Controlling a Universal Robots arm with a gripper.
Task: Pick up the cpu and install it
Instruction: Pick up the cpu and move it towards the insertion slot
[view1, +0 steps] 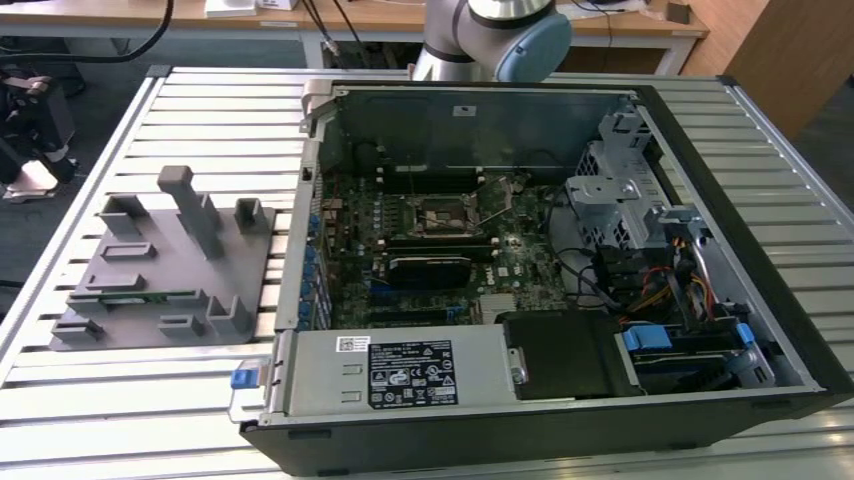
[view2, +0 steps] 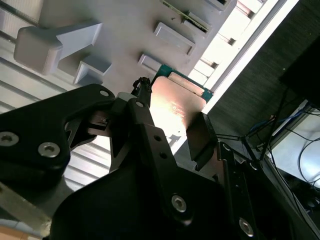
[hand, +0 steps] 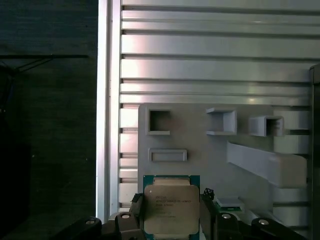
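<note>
The cpu (hand: 170, 206) is a flat square chip with a silver top and a thin green edge. It sits between the two black fingers of my gripper (hand: 171, 214), which is shut on its opposite edges. In the second wrist view the cpu (view2: 176, 106) catches the light between the fingers (view2: 146, 131), off to the side of the grey fixture plate (view2: 125, 45). The chip hangs well above the level of the plate. In the exterior view the black socket frame (view1: 441, 214) lies on the motherboard inside the open computer case (view1: 747, 250).
The grey fixture plate (view1: 160, 270) with raised blocks and pockets lies on the slatted metal table (view1: 200, 110), at the exterior view's left of the case. A green memory stick (view1: 134, 297) rests in it. The arm's base (view1: 487, 35) stands behind the case.
</note>
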